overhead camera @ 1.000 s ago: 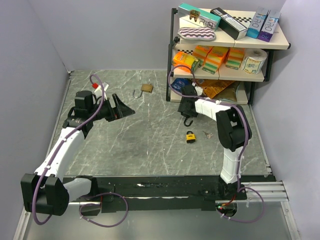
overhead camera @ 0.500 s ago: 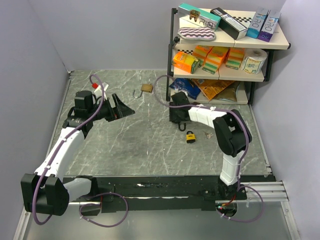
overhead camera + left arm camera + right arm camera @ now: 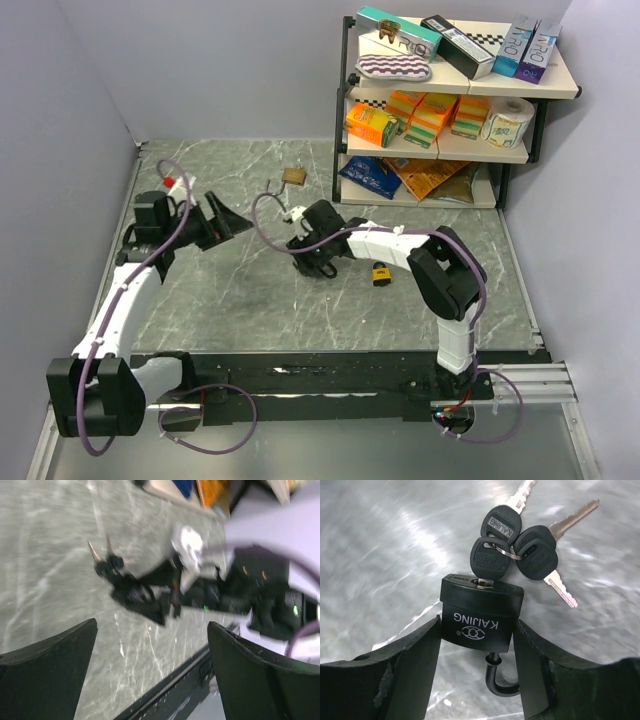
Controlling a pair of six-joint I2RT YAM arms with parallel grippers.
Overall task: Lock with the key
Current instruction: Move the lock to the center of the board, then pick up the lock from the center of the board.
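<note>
My right gripper (image 3: 477, 626) is shut on a black padlock (image 3: 479, 615), one finger on each side of its body. The black shackle (image 3: 501, 682) hangs open below it. One key (image 3: 490, 557) sits in the keyhole, and three more keys (image 3: 540, 555) hang from its ring. In the top view the right gripper (image 3: 312, 262) holds the lock above mid-table. My left gripper (image 3: 226, 216) is open and empty, to the left of the lock and pointing at it. The left wrist view shows the lock and keys (image 3: 106, 562) ahead of the open left gripper (image 3: 151, 630).
A yellow padlock (image 3: 381, 273) lies on the table right of the right gripper. A brass padlock (image 3: 292, 176) with an open shackle lies near the back. A shelf unit (image 3: 345, 150) with boxes and packets stands at the back right.
My right gripper has carried the black padlock left, from beside the shelf to mid-table. My left arm has drawn back a little to the left.
</note>
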